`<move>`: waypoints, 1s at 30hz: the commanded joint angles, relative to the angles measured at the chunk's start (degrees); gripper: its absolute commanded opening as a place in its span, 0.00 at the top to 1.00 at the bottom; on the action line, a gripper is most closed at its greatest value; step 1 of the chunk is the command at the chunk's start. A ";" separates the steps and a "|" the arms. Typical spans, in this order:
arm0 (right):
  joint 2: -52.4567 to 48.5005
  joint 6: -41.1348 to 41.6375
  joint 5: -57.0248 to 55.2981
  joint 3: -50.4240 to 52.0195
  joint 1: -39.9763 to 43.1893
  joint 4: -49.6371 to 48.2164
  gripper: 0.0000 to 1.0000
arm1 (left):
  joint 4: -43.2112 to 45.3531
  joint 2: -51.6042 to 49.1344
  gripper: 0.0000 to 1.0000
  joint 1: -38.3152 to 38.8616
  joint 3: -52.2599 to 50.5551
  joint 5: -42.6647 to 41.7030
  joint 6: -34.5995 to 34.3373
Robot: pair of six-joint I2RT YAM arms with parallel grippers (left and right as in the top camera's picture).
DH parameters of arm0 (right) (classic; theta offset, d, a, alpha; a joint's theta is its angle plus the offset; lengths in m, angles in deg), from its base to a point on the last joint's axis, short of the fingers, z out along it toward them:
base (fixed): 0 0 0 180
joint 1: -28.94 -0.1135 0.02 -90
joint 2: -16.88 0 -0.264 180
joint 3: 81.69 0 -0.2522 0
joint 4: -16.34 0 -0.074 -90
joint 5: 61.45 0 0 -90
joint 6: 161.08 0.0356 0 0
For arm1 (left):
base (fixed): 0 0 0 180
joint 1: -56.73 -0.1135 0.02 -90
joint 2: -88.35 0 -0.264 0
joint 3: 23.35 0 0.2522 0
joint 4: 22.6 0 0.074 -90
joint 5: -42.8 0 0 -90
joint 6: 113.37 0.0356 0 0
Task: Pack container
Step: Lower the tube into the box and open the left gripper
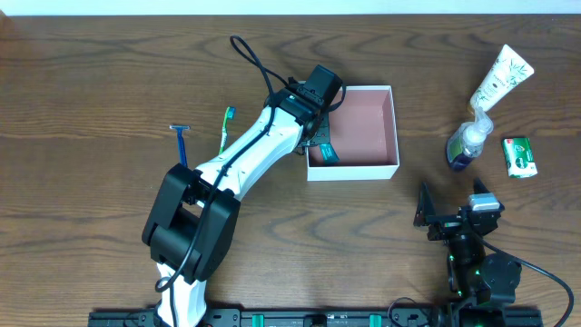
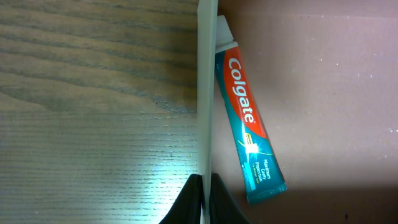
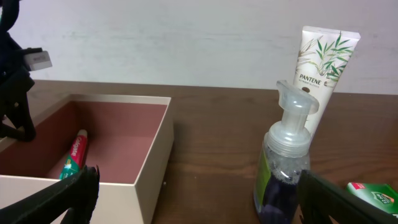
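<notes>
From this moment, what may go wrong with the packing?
The left gripper hangs right at the container wall, so lifting away might catch and drag the box. The toothpaste lies against that wall, so the fingers may snag it. The pump bottle stands close to the Pantene tube; grasping one could topple the other.

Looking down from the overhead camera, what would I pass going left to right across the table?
Blue razor → green toothbrush → left arm's end effector over the container's left wall → pump bottle → white Pantene tube → green packet.
</notes>
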 commanded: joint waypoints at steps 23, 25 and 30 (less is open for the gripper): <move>0.33 -1.05 -0.37 0.22 -0.63 0.09 0.01 | 0.76 -0.11 0.79 -0.24 -0.33 -0.33 -0.09; 0.33 -1.05 -0.37 0.22 -0.63 0.09 0.01 | 1.16 0.63 0.76 -0.24 -0.09 -0.33 0.83; 0.33 -1.05 -0.37 0.22 -0.63 0.09 0.01 | 1.36 4.17 0.67 -0.24 1.09 -0.31 3.02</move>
